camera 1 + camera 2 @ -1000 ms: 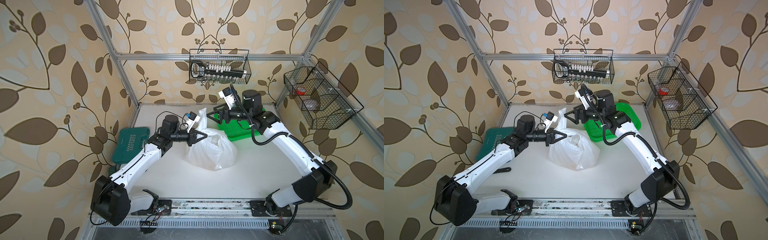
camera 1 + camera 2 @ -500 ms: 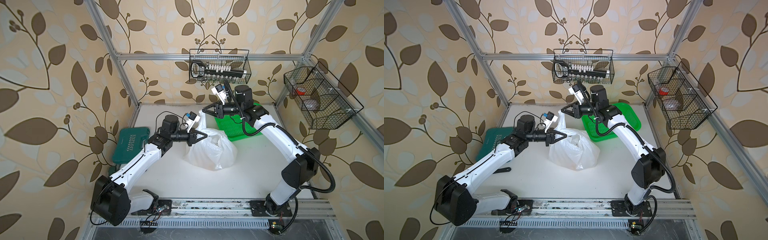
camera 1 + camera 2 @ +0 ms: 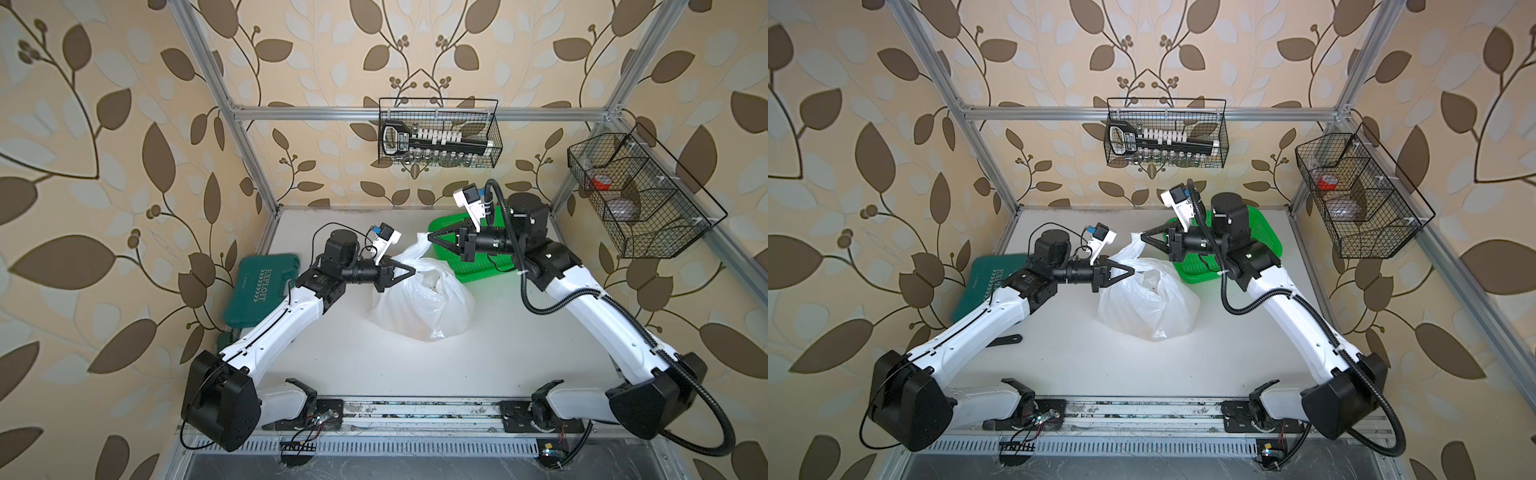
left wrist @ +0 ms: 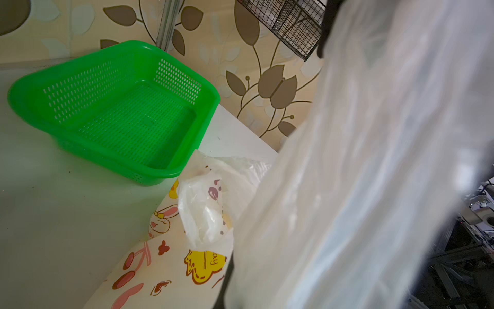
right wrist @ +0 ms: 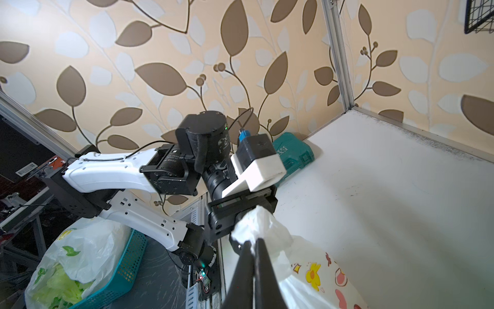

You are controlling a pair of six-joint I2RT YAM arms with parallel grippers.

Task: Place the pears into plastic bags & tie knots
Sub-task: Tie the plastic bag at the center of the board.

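At the bench's [image 3: 415, 374] left edge: dark green tool case [image 3: 262, 291], lid shut, lying flat.

Next, L gripper [image 3: 412, 271] reaches in roughly level from the left. Jaws pinched together on nothing, with one white handle at the top of the plastic bag [image 3: 424, 303] passing around them; same in both top views [image 3: 1133, 270]. L wrist view is mostly blocked by bag film [image 4: 361, 160], so the jaws can't be seen there.

Bag sits at bench centre, slumped and bulging, base on the surface, rabbit and flower print on the side facing the green basket. Pears can't be made out thru the film, only a faint orange tint low at the front.

That handle [image 3: 420, 245] is pulled up and back toward the far-right corner. R gripper [image 3: 431, 238] is clamped on it, fingers closed w/ bunched film between the tips, clear in the R wrist view [image 5: 254, 244]. Only R gripper holds a handle, not tied.

Behind R gripper: green basket [image 3: 484, 270] near the far-right corner, just beside the bag, nothing in the part shown by the L wrist view [image 4: 160, 172].

R wall: black wire basket [image 3: 640, 195] hung above the bench.
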